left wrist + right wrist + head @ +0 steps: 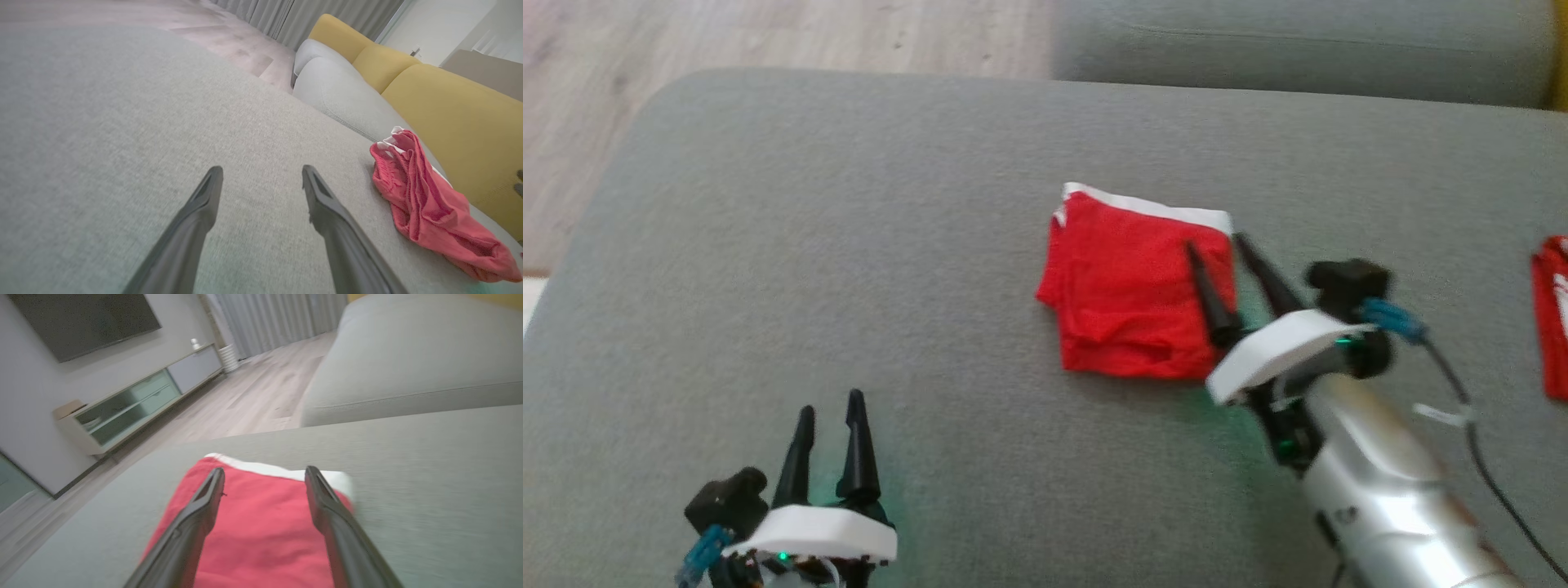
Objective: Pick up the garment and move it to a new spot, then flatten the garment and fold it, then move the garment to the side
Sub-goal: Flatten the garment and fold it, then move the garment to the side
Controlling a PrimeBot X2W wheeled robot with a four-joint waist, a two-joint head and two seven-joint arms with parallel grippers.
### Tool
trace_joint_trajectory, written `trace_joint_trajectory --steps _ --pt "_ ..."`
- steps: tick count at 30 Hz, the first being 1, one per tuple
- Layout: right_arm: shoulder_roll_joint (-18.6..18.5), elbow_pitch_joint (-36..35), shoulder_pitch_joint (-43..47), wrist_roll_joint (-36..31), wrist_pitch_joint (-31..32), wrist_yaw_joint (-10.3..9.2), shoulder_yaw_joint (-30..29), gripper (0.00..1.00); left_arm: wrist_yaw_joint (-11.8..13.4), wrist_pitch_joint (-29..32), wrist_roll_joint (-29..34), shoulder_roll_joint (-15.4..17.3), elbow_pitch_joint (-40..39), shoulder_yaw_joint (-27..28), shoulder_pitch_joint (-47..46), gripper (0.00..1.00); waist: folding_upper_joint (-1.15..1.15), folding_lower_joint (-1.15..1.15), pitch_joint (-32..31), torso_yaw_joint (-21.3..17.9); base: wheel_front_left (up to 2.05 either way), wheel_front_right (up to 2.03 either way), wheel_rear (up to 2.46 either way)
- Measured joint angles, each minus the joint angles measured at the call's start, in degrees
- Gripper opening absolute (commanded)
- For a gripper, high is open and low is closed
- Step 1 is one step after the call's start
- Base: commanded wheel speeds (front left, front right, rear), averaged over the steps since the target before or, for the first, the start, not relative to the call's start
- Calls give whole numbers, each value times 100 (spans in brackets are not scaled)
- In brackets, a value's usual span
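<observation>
The garment (1127,286) is a red piece with a white waistband, lying folded into a rough square on the grey cushion (849,245). My right gripper (1216,242) stands open over the garment's right edge, one finger above the red cloth and the other just off it. In the right wrist view the garment (261,522) lies under and between the spread fingers of this gripper (264,469), which hold nothing. My left gripper (831,402) is open near the cushion's front left, well apart from the garment. Its wrist view has this gripper (261,169) over bare cushion and the garment (425,208) off to the right.
Another red cloth (1553,314) lies at the cushion's far right edge. Wooden floor (768,41) lies beyond the cushion's left and far edges. A second grey cushion (1298,49) sits behind, with a yellow backrest (449,106). A low TV cabinet (135,400) stands across the room.
</observation>
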Motion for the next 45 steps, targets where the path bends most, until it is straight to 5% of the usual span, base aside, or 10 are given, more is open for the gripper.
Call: trace_joint_trajectory --steps 7,18,36,45 --pt "-172 -409 574 -967 -23 0 -1544 100 232 0 631 -4 -223 292 17 100 0 0 -103 -378 0 0 0" --pt "104 -1018 1805 -1866 -23 0 -2429 100 415 0 1627 -3 -450 343 574 100 0 0 -432 -571 0 0 0" --pt "158 -929 2330 -1718 -22 0 -2082 100 486 0 1712 2 -654 168 994 100 0 -1 -487 -541 0 0 0" --pt "152 -320 760 -1593 79 0 -1679 100 506 0 1557 2 -689 -309 470 100 0 1 134 -155 0 0 0"
